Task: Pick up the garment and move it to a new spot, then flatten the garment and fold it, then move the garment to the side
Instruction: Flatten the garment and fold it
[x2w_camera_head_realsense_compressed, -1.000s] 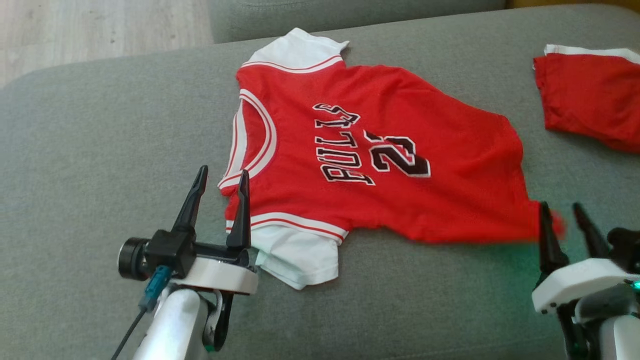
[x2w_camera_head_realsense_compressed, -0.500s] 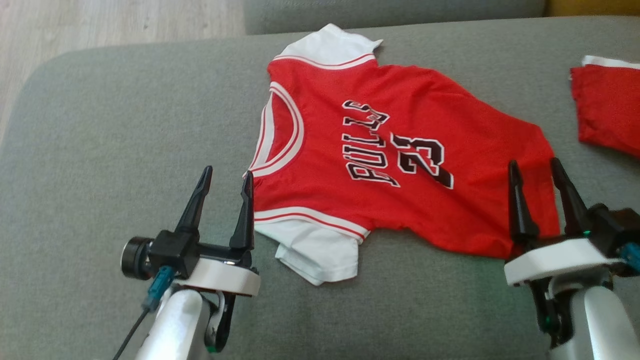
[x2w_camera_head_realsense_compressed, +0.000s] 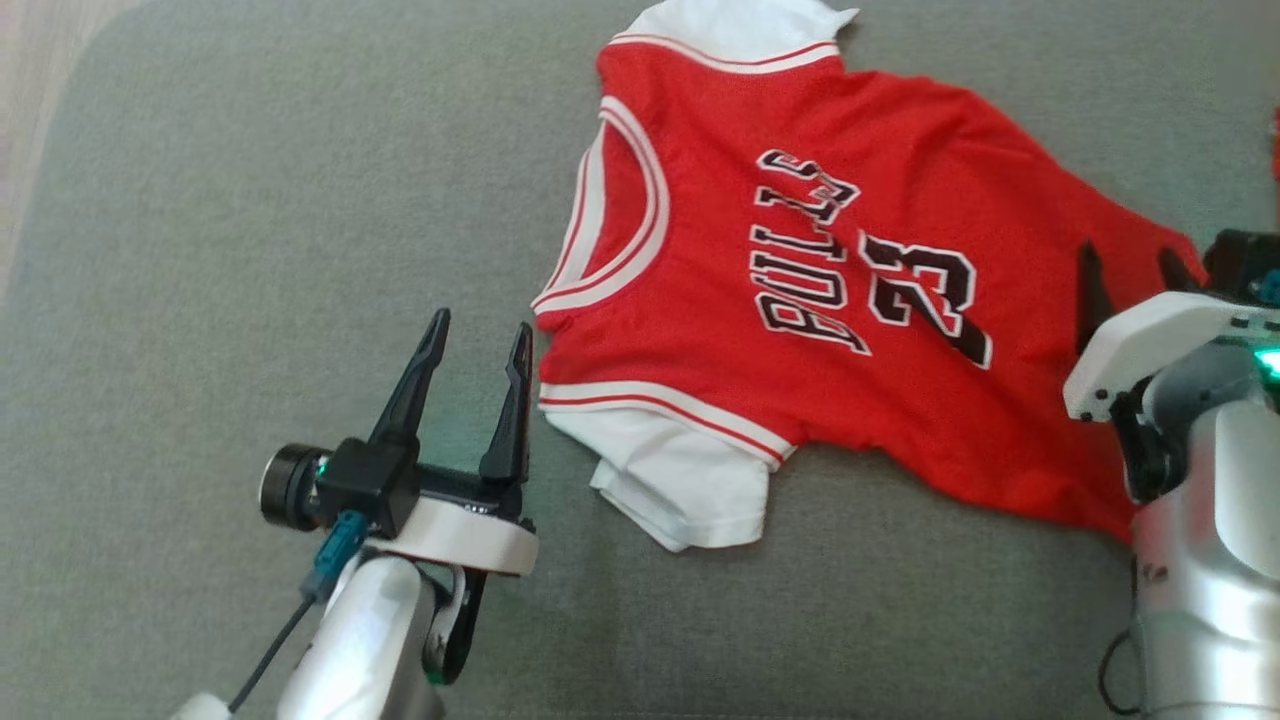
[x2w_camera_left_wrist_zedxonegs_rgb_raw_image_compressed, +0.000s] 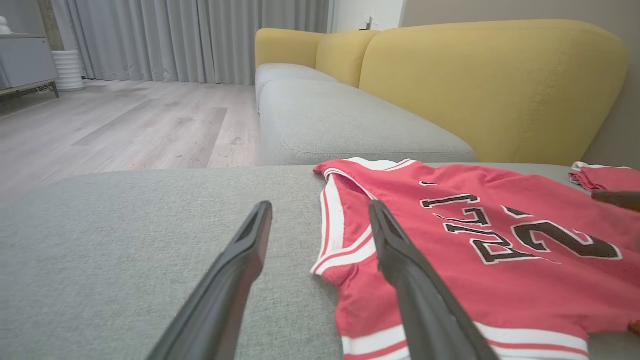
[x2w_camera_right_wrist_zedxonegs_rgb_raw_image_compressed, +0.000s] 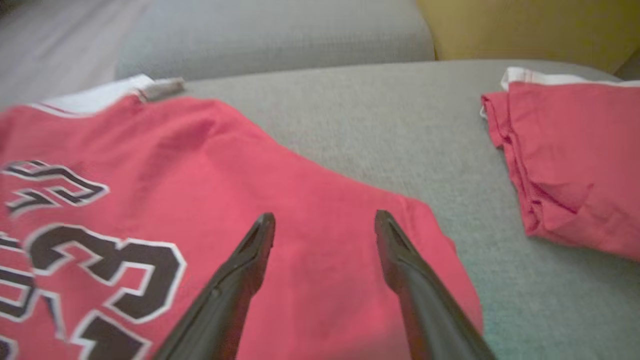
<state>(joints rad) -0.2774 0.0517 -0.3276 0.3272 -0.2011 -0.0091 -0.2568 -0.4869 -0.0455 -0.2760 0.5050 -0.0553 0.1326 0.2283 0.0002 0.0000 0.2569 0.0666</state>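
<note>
The garment (x2w_camera_head_realsense_compressed: 800, 230) is a red jersey with white sleeves and black "BULLS 23" lettering, spread flat on a grey sofa cushion (x2w_camera_head_realsense_compressed: 250, 230). It also lies in the left wrist view (x2w_camera_left_wrist_zedxonegs_rgb_raw_image_compressed: 475, 235) and the right wrist view (x2w_camera_right_wrist_zedxonegs_rgb_raw_image_compressed: 200, 170). My left gripper (x2w_camera_head_realsense_compressed: 478, 335) stands open just left of the jersey's near shoulder, holding nothing. In its own view (x2w_camera_left_wrist_zedxonegs_rgb_raw_image_compressed: 320, 212) the right finger hangs over the armhole trim. My right gripper (x2w_camera_head_realsense_compressed: 1125, 262) is open above the jersey's hem end, and its own view (x2w_camera_right_wrist_zedxonegs_rgb_raw_image_compressed: 325, 220) has red cloth below the gap, nothing clamped.
A second red garment (x2w_camera_right_wrist_zedxonegs_rgb_raw_image_compressed: 575, 160), folded, lies on the cushion to the right of the jersey. Yellow sofa backs (x2w_camera_left_wrist_zedxonegs_rgb_raw_image_compressed: 490, 85) rise behind the cushion, another grey seat (x2w_camera_left_wrist_zedxonegs_rgb_raw_image_compressed: 340, 125) beyond it. Wooden floor (x2w_camera_left_wrist_zedxonegs_rgb_raw_image_compressed: 125, 125) lies past the cushion's left edge.
My right gripper has opened wider and moved over the hem. The head camera has shifted, so the whole scene slid. The left gripper stays open.
</note>
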